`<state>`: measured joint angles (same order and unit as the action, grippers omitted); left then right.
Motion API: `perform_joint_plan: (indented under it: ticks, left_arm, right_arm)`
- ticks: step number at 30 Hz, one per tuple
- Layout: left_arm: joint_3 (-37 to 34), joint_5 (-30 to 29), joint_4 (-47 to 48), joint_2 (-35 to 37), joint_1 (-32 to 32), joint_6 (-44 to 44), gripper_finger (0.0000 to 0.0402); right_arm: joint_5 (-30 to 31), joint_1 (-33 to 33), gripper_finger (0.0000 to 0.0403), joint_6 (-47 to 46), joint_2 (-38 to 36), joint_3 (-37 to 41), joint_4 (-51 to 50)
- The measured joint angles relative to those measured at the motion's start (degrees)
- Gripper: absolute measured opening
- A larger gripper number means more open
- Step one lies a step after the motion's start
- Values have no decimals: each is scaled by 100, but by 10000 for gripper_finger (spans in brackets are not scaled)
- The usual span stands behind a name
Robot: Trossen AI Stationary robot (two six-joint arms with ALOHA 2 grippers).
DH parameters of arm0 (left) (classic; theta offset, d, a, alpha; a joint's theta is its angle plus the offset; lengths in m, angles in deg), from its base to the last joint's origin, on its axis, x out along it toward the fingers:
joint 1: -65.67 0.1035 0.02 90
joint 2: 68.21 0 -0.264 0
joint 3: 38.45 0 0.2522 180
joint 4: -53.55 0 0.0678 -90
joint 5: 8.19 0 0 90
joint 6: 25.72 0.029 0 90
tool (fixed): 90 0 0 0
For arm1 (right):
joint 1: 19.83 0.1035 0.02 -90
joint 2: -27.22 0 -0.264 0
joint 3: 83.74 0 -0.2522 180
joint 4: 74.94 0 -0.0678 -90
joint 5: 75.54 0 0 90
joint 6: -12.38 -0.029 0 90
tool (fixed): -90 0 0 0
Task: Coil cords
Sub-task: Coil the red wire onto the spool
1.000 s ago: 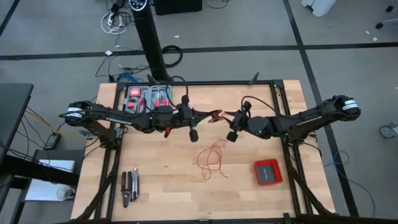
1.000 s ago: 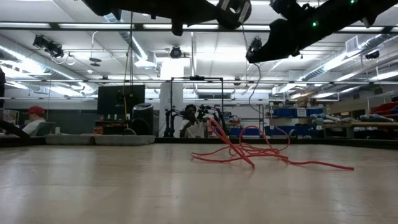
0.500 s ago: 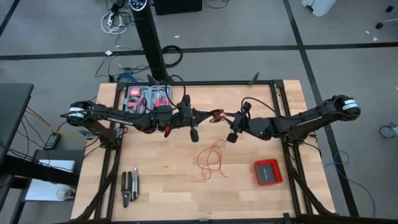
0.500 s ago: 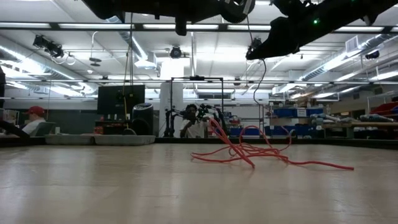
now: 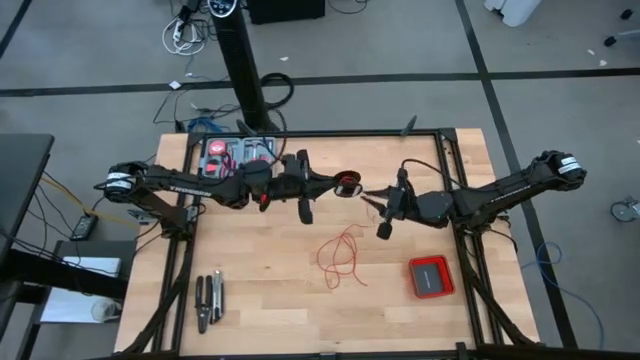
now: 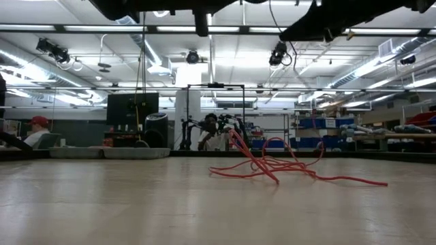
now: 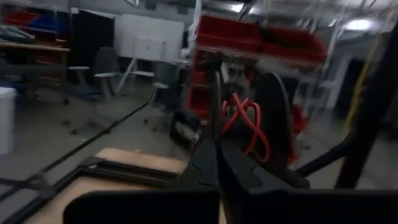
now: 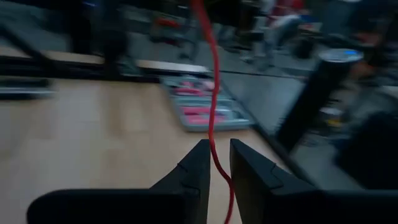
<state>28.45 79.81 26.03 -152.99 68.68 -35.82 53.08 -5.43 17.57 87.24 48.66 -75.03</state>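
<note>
Both grippers meet above the table's middle, with the red wire strung between spool and tabletop.

The left gripper [image 5: 340, 186], clenched on a small black spool [image 5: 348, 184] wound with red wire [image 5: 341, 256], reaches level toward the right gripper [image 5: 372, 196]. That gripper faces it just beside the spool, fingers [image 8: 198, 163] slightly apart around a curving strand running lengthwise between them. The rest of the wire lies in loose loops on the table [image 5: 260, 280] below the spool, left of the red box [image 5: 431, 276]. No writing is legible.
</note>
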Motion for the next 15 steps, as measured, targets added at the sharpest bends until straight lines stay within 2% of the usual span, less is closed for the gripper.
perform_joint_plan:
  ticks: [3,9,12,15]
  left_arm:
    - [-2,906,24,75,283,-568,0]
    - [-2,3281,55,75,904,-870,0]
    - [-2,4083,66,73,1111,-904,0]
    - [-2,4438,-120,73,1267,-1131,0]
  right_arm:
    - [-540,62,57,-159,-19,0,0]
    - [-900,84,57,-498,-17,0,-6]
    - [-1025,85,56,-610,-17,23,14]
    - [-1046,-3,55,-613,-15,215,151]
